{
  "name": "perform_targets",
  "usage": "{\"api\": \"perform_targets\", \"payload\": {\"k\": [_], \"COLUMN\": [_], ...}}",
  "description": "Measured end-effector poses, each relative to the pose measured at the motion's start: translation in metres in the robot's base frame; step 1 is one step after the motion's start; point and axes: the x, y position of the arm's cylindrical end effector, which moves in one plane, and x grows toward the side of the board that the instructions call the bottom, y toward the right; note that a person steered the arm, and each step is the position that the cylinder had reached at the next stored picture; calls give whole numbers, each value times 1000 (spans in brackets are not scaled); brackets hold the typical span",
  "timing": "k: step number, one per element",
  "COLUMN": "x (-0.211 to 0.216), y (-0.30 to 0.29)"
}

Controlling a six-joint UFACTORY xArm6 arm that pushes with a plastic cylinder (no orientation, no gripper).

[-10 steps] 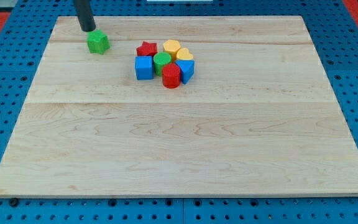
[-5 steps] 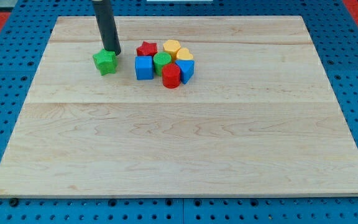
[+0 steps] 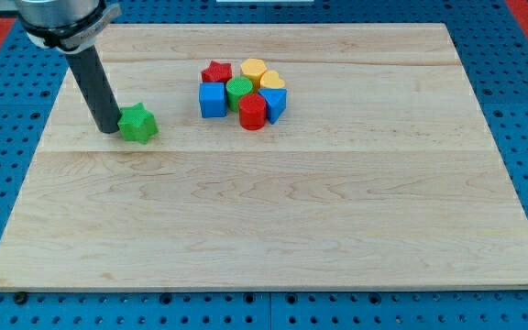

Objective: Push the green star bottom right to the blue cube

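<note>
Fingers were absent on this arm: it ended in a plain dark rod that could neither open, close nor hold anything. My tip [image 3: 108, 129] rested on the desk [image 3: 264, 220], touching or just beside the left side of the green star [image 3: 137, 123].

The green star lay in the far left part of the desk, well to the left of the cluster and slightly nearer than it. The blue cube [image 3: 213, 99] formed the left edge of that cluster.

Handling, as a judgement:
- The star looked small, light and rigid, so it should slide readily on the smooth wood.
- Its points made it likely to rotate or slip off the rod if pushed off-centre.
- No grasp was possible. Contact should be made on the star's far left side, in line with its centre, so that the push runs toward a spot near and right of the blue cube.

Count of blocks:
- Green: two, the star and a green round block [image 3: 238, 92].
- Blue: two, the cube and a second blue block [image 3: 275, 104].
- Red: two, a red star [image 3: 215, 71] and a red cylinder [image 3: 252, 113].
- Yellow: two yellow blocks [image 3: 254, 70], shapes not clear.
</note>
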Motion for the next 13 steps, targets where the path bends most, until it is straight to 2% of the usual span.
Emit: {"api": "perform_targets", "payload": {"k": [3,6,7,8,9,10,13], "x": [0,37,48,54,47,20,14], "y": [54,96,93,57,57,57,86]}}
